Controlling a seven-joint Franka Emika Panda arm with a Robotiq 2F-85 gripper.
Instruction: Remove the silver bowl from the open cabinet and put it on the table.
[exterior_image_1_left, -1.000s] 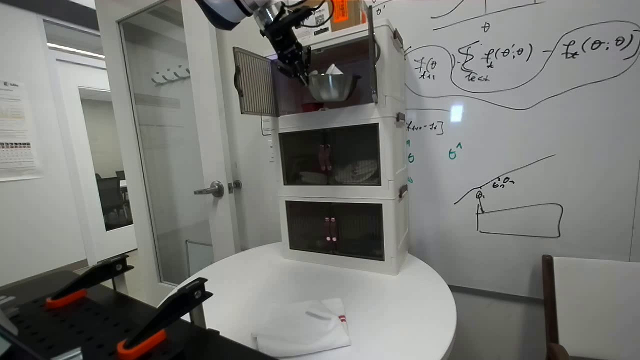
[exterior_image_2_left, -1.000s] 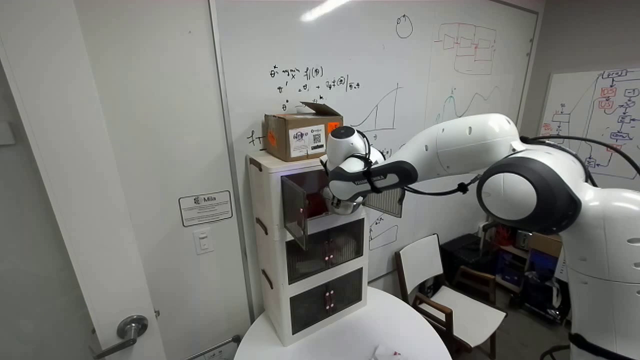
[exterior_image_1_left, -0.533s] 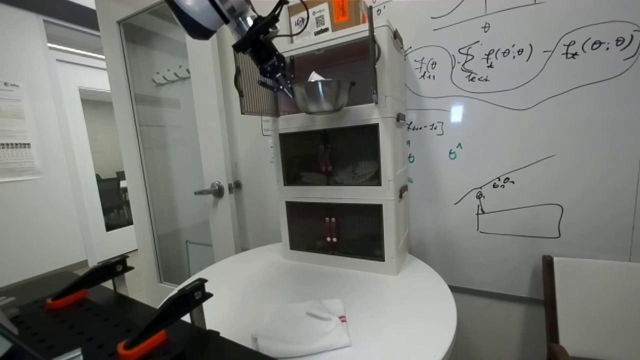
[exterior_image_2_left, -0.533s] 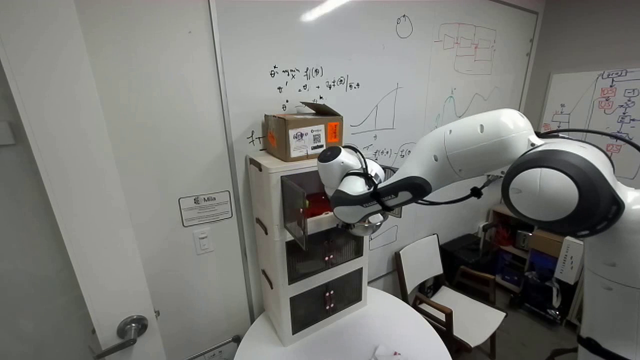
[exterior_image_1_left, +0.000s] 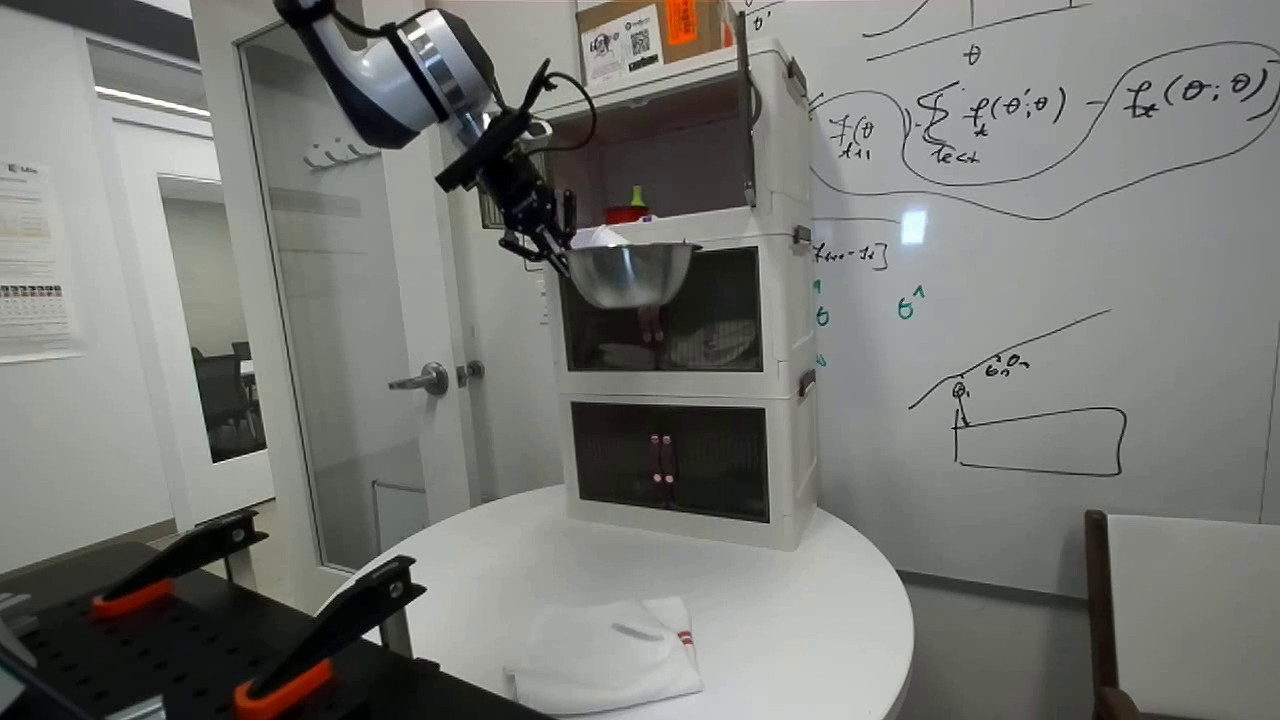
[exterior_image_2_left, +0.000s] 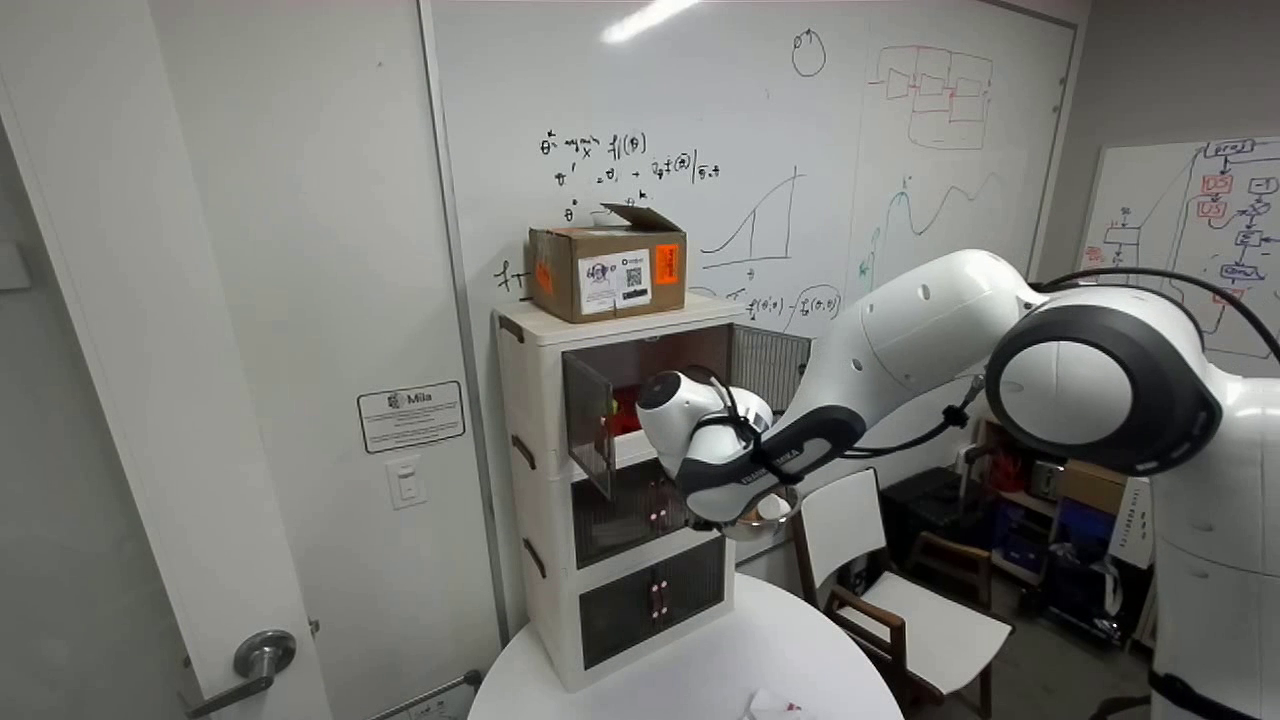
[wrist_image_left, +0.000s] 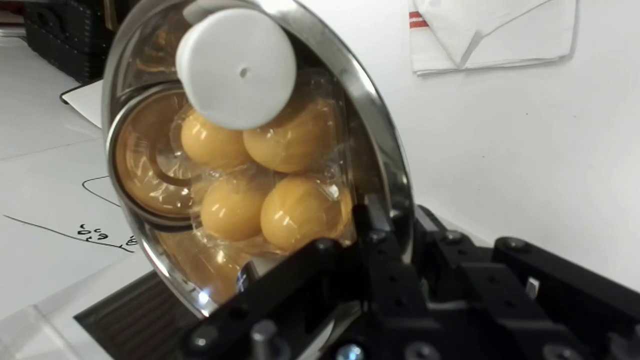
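The silver bowl (exterior_image_1_left: 630, 280) hangs roughly level in the air in front of the cabinet's middle compartment, well above the white table (exterior_image_1_left: 800, 600). It also shows partly behind the arm in an exterior view (exterior_image_2_left: 768, 526). In the wrist view the bowl (wrist_image_left: 371, 100) holds a white round-topped item (wrist_image_left: 240, 70), a clear pack of yellow balls (wrist_image_left: 295, 212) and a round metal-rimmed dish (wrist_image_left: 150, 155). My gripper (exterior_image_1_left: 562, 262) is shut on the bowl's rim, one finger inside and one outside, as the wrist view shows (wrist_image_left: 397, 220). The cabinet's top compartment (exterior_image_1_left: 690, 150) stands open.
A folded white cloth (exterior_image_1_left: 605, 655) with red stripes lies on the table's front part. The open cabinet doors (exterior_image_1_left: 746, 110) (exterior_image_2_left: 590, 425) stick out. A red item (exterior_image_1_left: 625, 214) stays in the top compartment. A cardboard box (exterior_image_2_left: 630, 265) sits on the cabinet (exterior_image_2_left: 540, 480); a chair (exterior_image_2_left: 920, 620) stands beside the table.
The bowl, held by my gripper, has come out of the top compartment and moved down in front of the cabinet. The red item inside has come into view.
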